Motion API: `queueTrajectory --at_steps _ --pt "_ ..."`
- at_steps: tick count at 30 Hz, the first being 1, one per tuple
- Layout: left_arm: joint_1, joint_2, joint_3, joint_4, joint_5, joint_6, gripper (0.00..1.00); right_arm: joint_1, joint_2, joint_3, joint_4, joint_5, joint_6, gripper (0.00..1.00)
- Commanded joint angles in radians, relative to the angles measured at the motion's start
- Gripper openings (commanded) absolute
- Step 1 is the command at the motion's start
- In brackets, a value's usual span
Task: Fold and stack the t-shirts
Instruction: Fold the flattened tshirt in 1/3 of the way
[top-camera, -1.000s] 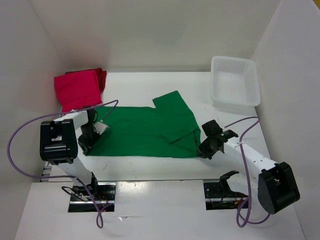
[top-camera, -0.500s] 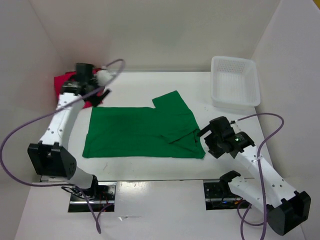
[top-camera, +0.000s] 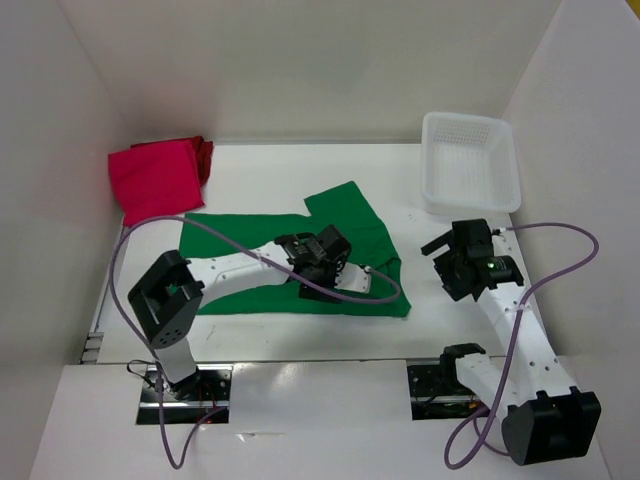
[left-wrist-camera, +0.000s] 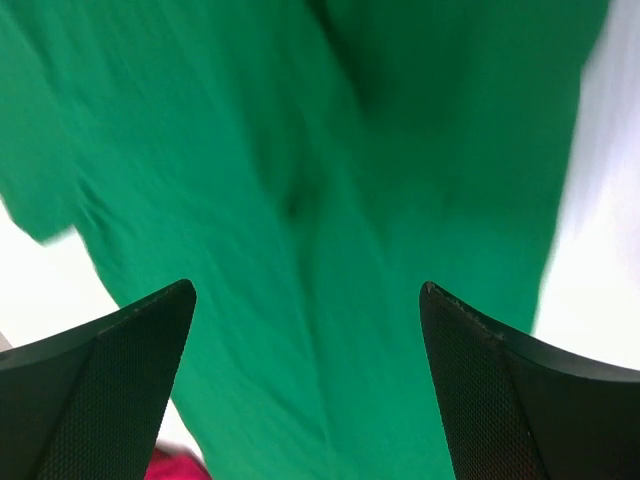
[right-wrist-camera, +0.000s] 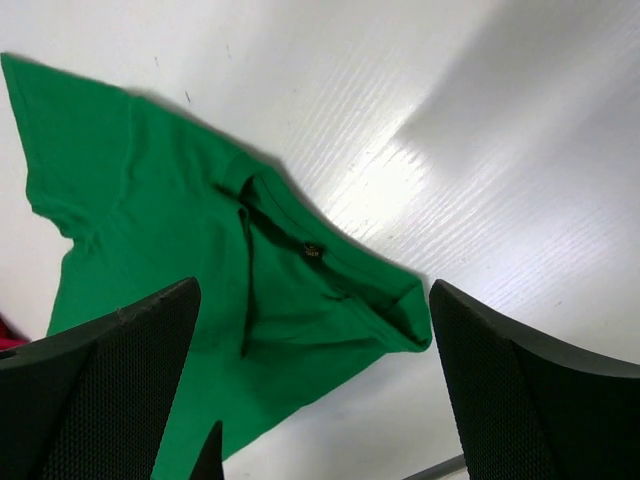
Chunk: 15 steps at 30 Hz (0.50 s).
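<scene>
Green t-shirt (left-wrist-camera: 330, 200) fills most of the frame, motion-blurred, with soft creases down its middle. Left end effector (left-wrist-camera: 305, 290) has its fingers (left-wrist-camera: 110, 390) wide apart at the lower corners, gripping nothing. White bench (left-wrist-camera: 600, 250) shows at both sides. A sliver of crimson cloth (left-wrist-camera: 175, 467) shows at bottom left.

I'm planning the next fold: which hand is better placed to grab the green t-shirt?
Left, likely. The left hand is open right above the green t-shirt, cloth filling its wrist view. The right hand, also open, hangs beside the shirt's edge over bare table.
</scene>
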Motion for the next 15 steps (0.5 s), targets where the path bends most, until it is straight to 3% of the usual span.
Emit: queueTrajectory --at_steps 1,5,8,11,15 --pt "-0.029 0.082 0.094 0.134 0.006 -0.006 0.99 -0.033 0.001 -0.01 0.072 -0.035 -0.065 1.0" --pt "-0.038 0.134 0.124 0.154 0.04 -0.006 0.99 -0.046 0.001 -0.01 0.072 -0.044 -0.079 1.0" --pt "-0.038 0.143 0.143 0.179 -0.047 -0.06 0.99 -0.046 0.001 0.002 0.094 -0.076 -0.098 1.0" --pt "0.1 0.09 0.217 0.119 -0.016 -0.228 0.99 -0.046 0.059 0.093 0.121 -0.107 -0.192 1.0" --pt "0.42 -0.028 0.216 0.032 0.149 -0.354 0.99 0.054 0.295 0.311 0.122 -0.081 -0.343 1.0"
